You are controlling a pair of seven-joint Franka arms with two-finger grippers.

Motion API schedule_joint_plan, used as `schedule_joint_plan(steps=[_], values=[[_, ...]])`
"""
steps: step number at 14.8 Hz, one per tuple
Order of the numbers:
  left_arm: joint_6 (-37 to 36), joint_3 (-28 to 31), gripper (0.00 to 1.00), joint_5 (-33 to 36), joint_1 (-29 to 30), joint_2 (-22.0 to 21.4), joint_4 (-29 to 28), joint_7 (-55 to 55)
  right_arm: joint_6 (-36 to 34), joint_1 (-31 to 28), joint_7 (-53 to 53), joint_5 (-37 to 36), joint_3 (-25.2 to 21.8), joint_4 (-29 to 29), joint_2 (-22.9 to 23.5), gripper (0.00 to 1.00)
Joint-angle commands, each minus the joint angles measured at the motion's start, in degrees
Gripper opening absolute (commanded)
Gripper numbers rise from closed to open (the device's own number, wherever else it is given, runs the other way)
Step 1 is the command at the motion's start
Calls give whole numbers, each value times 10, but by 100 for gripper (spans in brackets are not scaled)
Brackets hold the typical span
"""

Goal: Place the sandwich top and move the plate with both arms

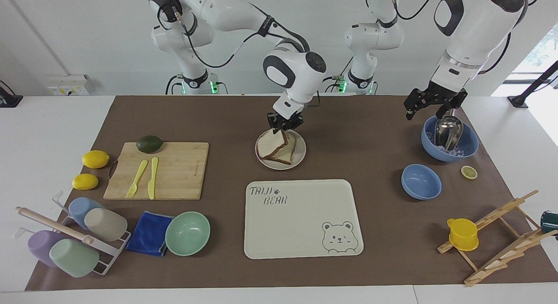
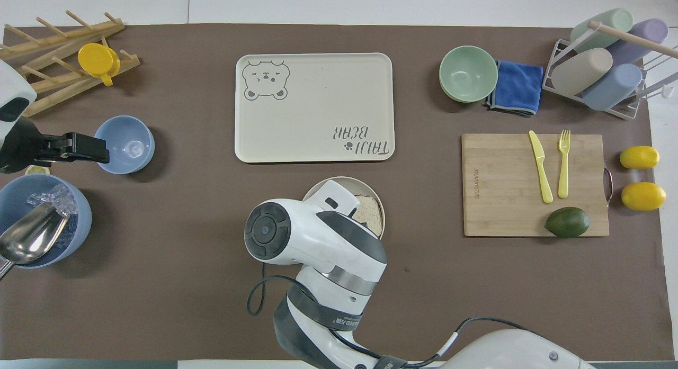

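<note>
Hovering just above the plate (image 1: 300, 158), the right gripper (image 1: 284, 125) is poised over the sandwich top (image 1: 270, 144), which is lying on the lower slice; I cannot tell its finger state. Bread is light, soft, crushable; pinching the crust edge looks safest. The left gripper (image 1: 431, 104) is waiting.

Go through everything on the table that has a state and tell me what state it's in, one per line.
Sandwich top: lying on the lower slice, offset.
Plate: on the mat, holding the sandwich.
Right gripper: over the plate's edge.
Left gripper: waiting above the small blue bowl's rim.
Small blue bowl: empty.
Green bowl: empty.
Tray: empty.
</note>
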Motion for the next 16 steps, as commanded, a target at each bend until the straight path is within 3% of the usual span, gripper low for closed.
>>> schedule_joint_plan(steps=[1,2,5,7,10,13,16], values=[[26,-3,100,6,5,-26,-37,2,32,-10,9,29,5,-8,-9,90],[30,-3,100,6,5,-26,-41,2,32,-10,10,30,4,5,-9,100],[42,-4,100,5,4,-25,-48,2,18,-25,7,74,-6,58,-20,100],[53,-4,100,3,-2,-24,-56,2,-3,-33,-8,88,-39,86,-42,100],[94,-7,100,-19,-13,-18,-85,-7,-29,-33,-90,135,-134,115,-75,100],[146,-7,100,-35,-53,-14,-126,-49,-57,-14,-219,242,-274,139,-105,100],[185,-7,100,-47,-99,7,-148,-91,-108,8,-286,252,-356,136,-145,100]])
